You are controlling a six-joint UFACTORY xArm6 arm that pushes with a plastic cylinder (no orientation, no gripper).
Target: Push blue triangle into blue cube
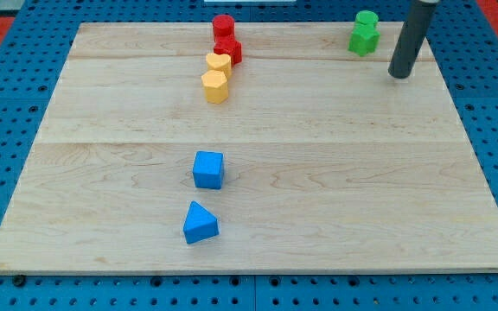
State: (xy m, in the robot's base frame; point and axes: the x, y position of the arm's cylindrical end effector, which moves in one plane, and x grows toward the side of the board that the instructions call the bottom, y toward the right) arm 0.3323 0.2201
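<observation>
The blue triangle (201, 223) lies on the wooden board near the view's bottom, left of centre. The blue cube (208, 169) sits just above it, slightly to the right, with a small gap between them. My tip (399, 75) is at the view's top right, far from both blue blocks, just right of the green blocks.
Two red blocks (226, 37) stand at the top centre, with two yellow blocks (217, 76) just below them. Two green blocks (364, 34) are at the top right, next to my tip. The board's edge (249, 269) borders a blue pegboard surface.
</observation>
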